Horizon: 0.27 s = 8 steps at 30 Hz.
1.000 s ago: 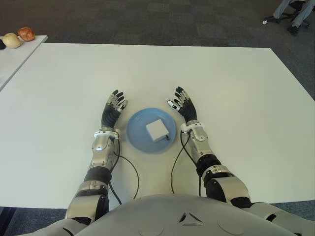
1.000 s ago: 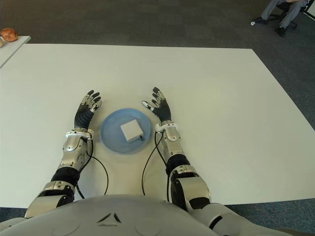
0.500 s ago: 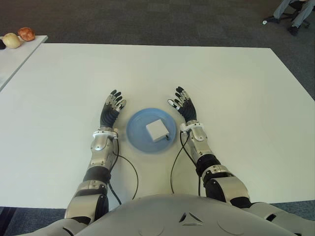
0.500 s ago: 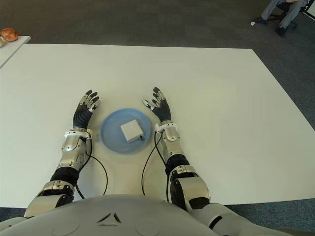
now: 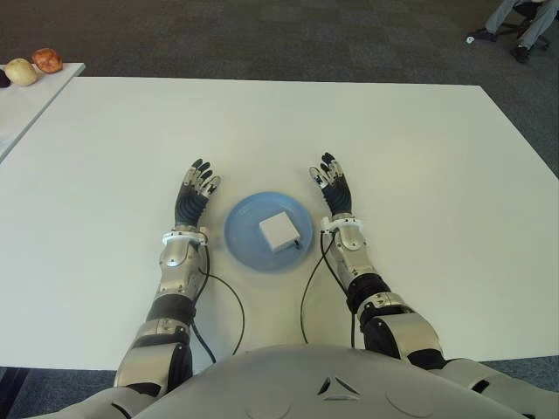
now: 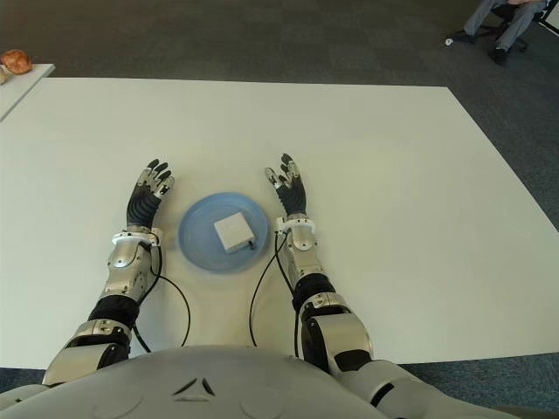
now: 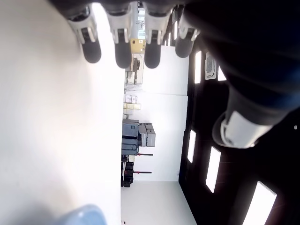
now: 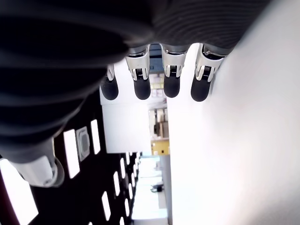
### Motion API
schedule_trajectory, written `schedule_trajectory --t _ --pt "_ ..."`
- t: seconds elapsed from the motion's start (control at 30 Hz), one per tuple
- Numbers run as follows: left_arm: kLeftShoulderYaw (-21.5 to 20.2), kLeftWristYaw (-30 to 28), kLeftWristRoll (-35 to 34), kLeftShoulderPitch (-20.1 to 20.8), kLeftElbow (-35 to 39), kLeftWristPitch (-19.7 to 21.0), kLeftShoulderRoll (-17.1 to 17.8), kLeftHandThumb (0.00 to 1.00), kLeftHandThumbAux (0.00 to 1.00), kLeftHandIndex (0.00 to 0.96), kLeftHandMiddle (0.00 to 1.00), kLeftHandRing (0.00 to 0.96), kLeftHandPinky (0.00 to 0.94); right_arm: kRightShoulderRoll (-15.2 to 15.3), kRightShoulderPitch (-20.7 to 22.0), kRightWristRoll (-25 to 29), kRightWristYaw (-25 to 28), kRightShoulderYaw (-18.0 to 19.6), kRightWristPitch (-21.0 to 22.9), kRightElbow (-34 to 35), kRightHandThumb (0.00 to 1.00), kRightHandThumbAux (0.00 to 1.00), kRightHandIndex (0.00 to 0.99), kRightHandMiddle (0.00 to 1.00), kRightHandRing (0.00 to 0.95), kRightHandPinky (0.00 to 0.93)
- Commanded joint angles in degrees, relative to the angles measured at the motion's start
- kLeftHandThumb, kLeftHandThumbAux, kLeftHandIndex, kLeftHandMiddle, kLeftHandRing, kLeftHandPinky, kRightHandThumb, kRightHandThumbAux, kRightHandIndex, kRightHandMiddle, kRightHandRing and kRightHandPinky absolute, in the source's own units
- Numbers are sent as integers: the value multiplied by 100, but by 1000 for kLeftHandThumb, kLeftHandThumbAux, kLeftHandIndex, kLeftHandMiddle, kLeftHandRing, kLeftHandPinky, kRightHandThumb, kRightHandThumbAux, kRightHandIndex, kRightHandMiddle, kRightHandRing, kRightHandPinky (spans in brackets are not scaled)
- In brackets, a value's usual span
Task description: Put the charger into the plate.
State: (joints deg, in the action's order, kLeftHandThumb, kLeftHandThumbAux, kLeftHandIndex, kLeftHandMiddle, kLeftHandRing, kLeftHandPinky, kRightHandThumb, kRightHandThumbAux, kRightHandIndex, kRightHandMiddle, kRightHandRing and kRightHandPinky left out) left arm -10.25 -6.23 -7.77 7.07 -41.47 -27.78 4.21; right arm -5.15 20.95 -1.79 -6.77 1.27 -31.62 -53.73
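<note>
The white charger (image 5: 279, 230) lies flat inside the blue plate (image 5: 242, 238), a little to the robot's right of its middle, so the task looks done; nothing holds it now. The left hand (image 5: 192, 196) shows just beside the plate on its left and the right hand (image 5: 334, 190) just beside it on the right, both clear of the rim; each has its fingers (image 7: 119, 44) stretched out straight and grasping nothing (the wrist views show only bare fingertips over the white bench (image 5: 419, 148)). That flanking, empty pose suits a release, leaving the plate free. On a second table at far left sit two round fruits (image 5: 33, 65).
</note>
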Motion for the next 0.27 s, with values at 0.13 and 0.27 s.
schedule_trajectory --t 0.13,0.27 --pt "-6 114 48 -347 -323 356 -68 0 601 0 116 114 123 10 -23 -17 8 18 239 -149 0 509 0 0 0 0" --pt "-6 117 48 -366 -313 348 -63 0 600 0 111 109 116 9 -19 -3 57 14 300 -137 0 495 0 0 0 0"
